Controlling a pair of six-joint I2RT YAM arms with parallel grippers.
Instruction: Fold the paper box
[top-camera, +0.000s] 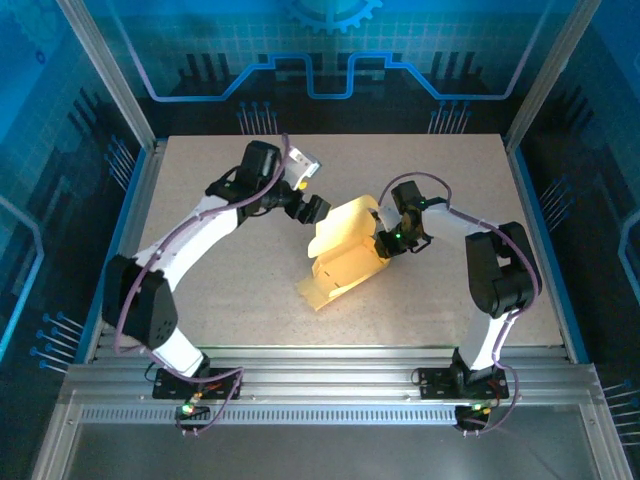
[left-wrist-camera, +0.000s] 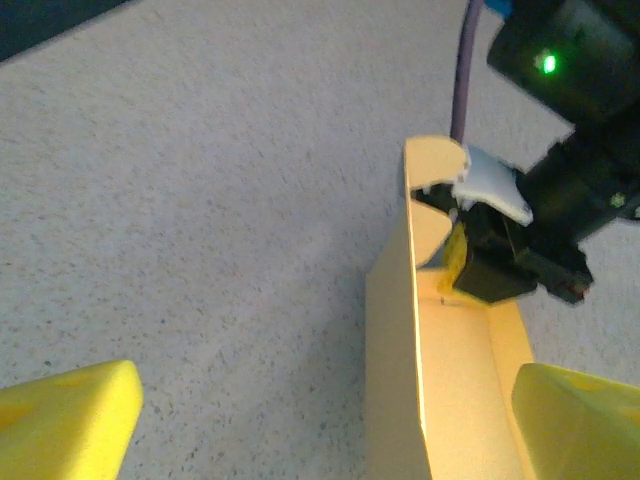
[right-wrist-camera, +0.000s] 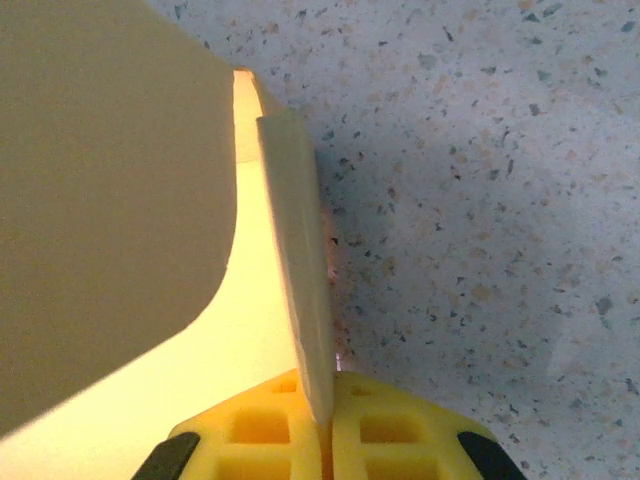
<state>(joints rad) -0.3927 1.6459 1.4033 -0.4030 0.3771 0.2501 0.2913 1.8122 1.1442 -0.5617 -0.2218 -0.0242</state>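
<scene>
The paper box (top-camera: 345, 250) is pale yellow-tan card, partly folded, with walls standing up in the middle of the table. My right gripper (top-camera: 385, 243) is shut on its right wall. In the right wrist view the yellow pads (right-wrist-camera: 390, 430) pinch the thin wall edge (right-wrist-camera: 298, 270), and a rounded flap (right-wrist-camera: 100, 200) hangs at the left. My left gripper (top-camera: 308, 211) stands open at the box's upper left corner. In the left wrist view its gripper (left-wrist-camera: 325, 430) straddles the box's near wall (left-wrist-camera: 392, 340), apart from it, with one wide-spread fingertip (left-wrist-camera: 70, 420) at the lower left.
The speckled table (top-camera: 230, 290) has free room around the box. Metal frame posts and rails (top-camera: 130, 210) edge it at left, right and front. The right arm's black wrist (left-wrist-camera: 560, 200) sits close behind the box in the left wrist view.
</scene>
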